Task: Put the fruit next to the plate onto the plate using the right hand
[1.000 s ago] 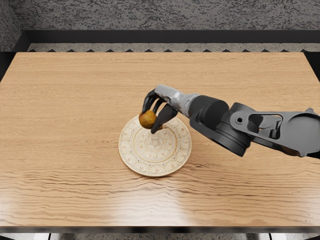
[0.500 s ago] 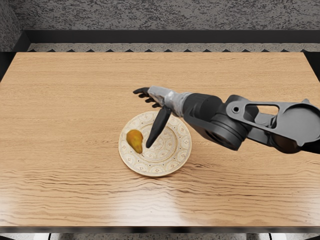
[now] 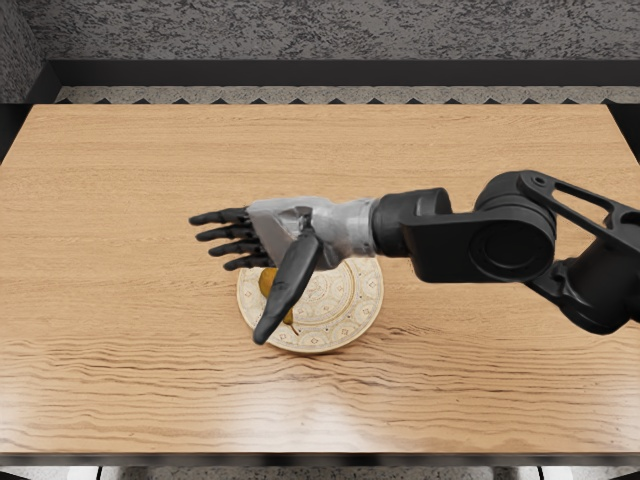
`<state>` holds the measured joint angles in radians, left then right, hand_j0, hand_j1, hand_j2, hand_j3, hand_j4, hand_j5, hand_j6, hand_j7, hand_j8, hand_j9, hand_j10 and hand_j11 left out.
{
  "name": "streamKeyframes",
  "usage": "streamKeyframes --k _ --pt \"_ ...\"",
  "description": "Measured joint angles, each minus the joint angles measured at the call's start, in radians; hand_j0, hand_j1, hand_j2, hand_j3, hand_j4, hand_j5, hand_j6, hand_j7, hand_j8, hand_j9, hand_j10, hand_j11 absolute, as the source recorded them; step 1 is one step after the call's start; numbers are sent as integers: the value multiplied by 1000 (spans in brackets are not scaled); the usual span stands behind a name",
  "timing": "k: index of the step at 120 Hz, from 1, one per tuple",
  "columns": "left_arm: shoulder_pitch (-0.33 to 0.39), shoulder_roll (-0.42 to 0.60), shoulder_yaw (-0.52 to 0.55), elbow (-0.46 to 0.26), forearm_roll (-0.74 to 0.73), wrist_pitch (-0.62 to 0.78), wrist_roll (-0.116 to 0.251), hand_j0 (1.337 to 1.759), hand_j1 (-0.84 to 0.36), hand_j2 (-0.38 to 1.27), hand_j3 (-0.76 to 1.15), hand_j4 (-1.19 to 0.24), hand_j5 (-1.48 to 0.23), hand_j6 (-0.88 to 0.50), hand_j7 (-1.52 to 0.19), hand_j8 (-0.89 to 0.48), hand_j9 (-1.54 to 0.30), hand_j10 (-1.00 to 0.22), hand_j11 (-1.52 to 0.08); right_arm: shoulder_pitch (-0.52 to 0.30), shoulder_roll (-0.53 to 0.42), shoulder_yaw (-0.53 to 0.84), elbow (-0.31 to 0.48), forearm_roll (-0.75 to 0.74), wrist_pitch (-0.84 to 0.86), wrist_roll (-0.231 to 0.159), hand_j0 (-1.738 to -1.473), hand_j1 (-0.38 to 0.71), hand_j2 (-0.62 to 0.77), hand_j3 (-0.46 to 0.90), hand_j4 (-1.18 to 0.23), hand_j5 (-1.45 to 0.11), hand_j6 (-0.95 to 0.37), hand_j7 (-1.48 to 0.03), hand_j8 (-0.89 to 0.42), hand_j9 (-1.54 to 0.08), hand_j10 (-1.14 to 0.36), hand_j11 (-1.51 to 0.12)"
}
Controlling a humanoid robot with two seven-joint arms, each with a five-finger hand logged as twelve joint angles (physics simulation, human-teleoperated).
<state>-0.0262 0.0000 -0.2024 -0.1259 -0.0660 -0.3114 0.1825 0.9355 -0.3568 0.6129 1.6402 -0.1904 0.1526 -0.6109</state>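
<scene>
A round cream plate (image 3: 345,300) with a fine pattern lies on the wooden table near its middle. A small yellow-brown fruit (image 3: 268,287) rests on the plate's left part, mostly hidden behind my thumb. My right hand (image 3: 250,270) hovers over the plate's left rim, open, with its fingers (image 3: 222,233) stretched out to the left and the thumb pointing down in front of the fruit. It holds nothing. The right arm comes in from the right edge. The left arm is out of view.
The wooden table (image 3: 120,200) spreads wide around the plate. A dark wall runs behind its far edge.
The hand let go of the fruit, which dropped onto the plate's left part. The open hand then swung left and lower over the plate, and the forearm rotated.
</scene>
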Motion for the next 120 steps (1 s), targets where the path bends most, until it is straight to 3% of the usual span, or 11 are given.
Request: streamKeyframes --k 18,38,77,120 --pt "5 0 1 0 0 0 0 1658 332 3 0 -14 -18 -14 -18 -14 -18 -14 -18 -130 -98 109 -6 121 249 0 -1658 -347 2 0 -3 -4 -2 -4 -2 -4 -3 -4" --pt "-1 0 1 -1 0 -1 0 1658 332 3 0 -14 -18 -14 -18 -14 -18 -14 -18 -185 -245 160 -17 226 410 0 -1658 -348 1 0 -1 -2 -1 -2 -1 -2 -1 -2" --pt "8 0 0 1 0 0 0 1658 332 3 0 -14 -18 -14 -18 -14 -18 -14 -18 -229 -487 190 -113 335 456 0 -1658 -349 1 0 0 0 1 0 0 0 0 0" --pt "7 0 0 3 0 0 0 1658 332 3 0 -14 -18 -14 -18 -14 -18 -14 -18 -283 -620 184 -280 390 459 0 -1658 -349 0 0 0 0 2 0 1 0 1 0"
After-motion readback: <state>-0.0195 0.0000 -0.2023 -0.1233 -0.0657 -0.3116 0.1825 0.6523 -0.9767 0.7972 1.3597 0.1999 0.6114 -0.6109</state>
